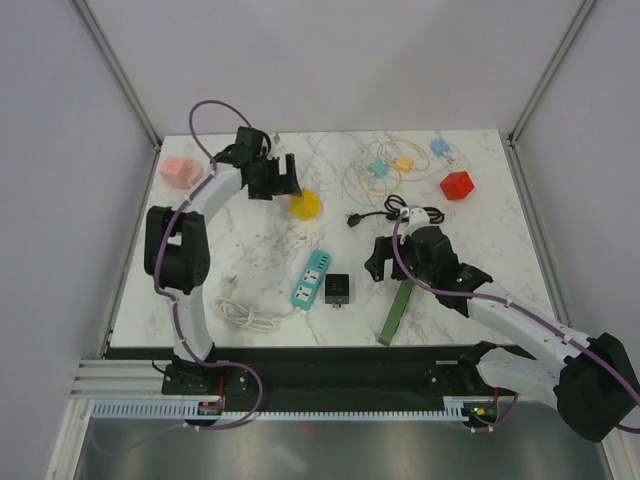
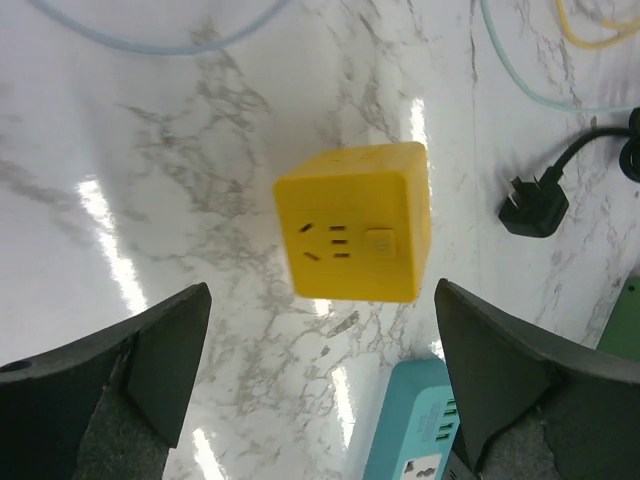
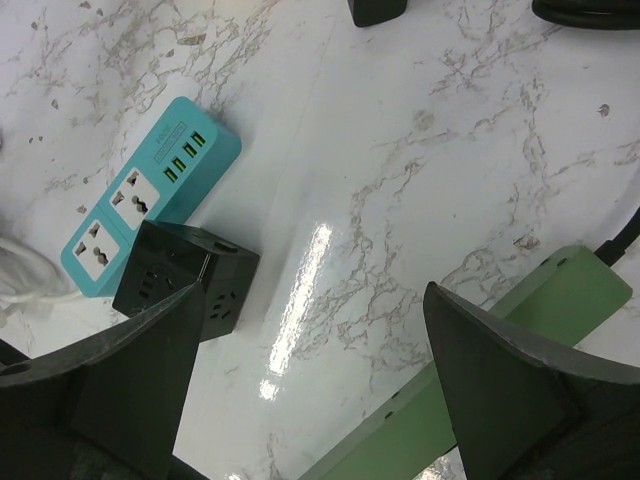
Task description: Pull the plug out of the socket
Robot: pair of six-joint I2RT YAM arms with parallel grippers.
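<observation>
left gripper (image 2: 320, 305): jaws spread, empty, over yellow cube socket (image 2: 350, 235) | right gripper (image 3: 312, 300): spread, empty | black plug (image 2: 533, 207): lies free on table (image 2: 200, 150), apart from cube | handling, my guess: light rigid smooth plastic; pinch plug body, not floppy cord

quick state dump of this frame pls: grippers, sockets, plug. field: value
left gripper: open, over the yellow cube socket, no contact seen
right gripper: open, holding nothing, above the table between the black cube socket and the green power strip
yellow cube socket: on the table, visible face has no plug in it
black plug: lying loose on the table, cord attached, apart from the yellow cube socket
teal power strip: flat, beside the black cube socket, visible outlets free
</observation>
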